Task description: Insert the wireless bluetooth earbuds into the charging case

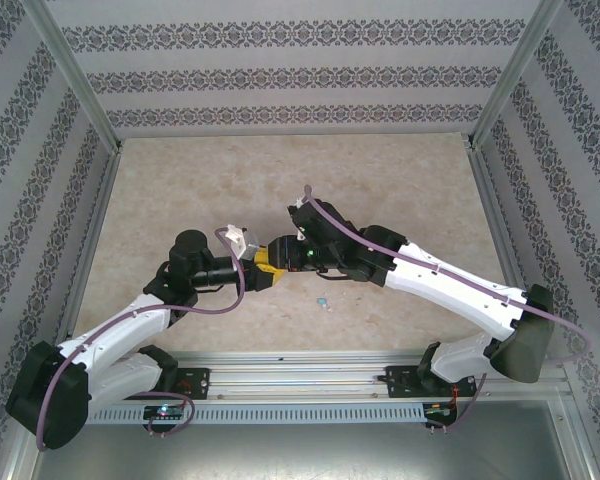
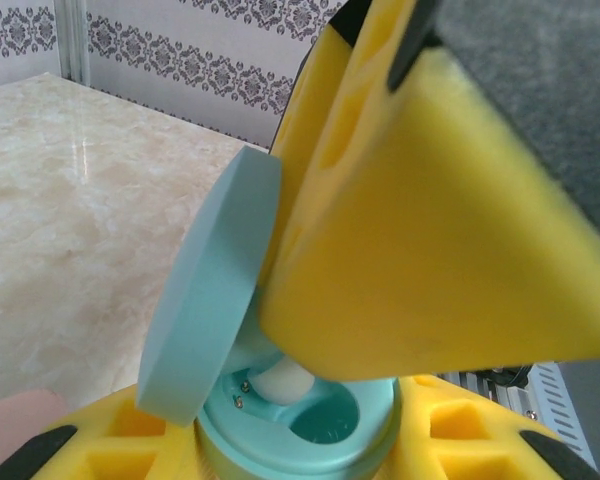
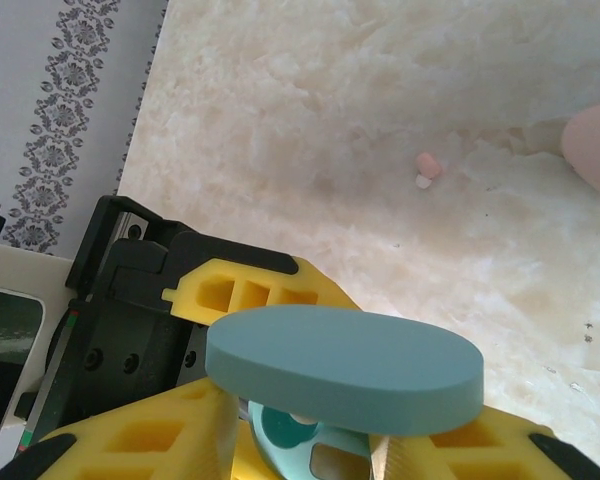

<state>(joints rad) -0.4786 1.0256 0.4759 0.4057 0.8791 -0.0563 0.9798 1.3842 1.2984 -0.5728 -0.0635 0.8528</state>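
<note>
The teal charging case sits upright between my left gripper's point(image 2: 300, 455) yellow fingers, which are shut on its base point(image 2: 380, 440). Its lid point(image 2: 210, 290) stands hinged open. A pale earbud point(image 2: 285, 382) rests in the left socket, partly under a yellow finger point(image 2: 430, 230) of my right gripper; the other socket is bare. In the right wrist view the lid point(image 3: 345, 365) lies over my right gripper point(image 3: 305, 455), whose fingers stand apart on either side of the case. A pink earbud point(image 3: 427, 167) lies on the table. A light blue earbud point(image 1: 323, 300) lies near the arms.
A pink case point(image 3: 595, 145) sits at the right edge of the right wrist view. Both grippers point(image 1: 278, 255) meet at mid-table. Patterned walls enclose the marble table point(image 1: 230, 180) on three sides, with a metal rail point(image 1: 300, 380) at the near edge.
</note>
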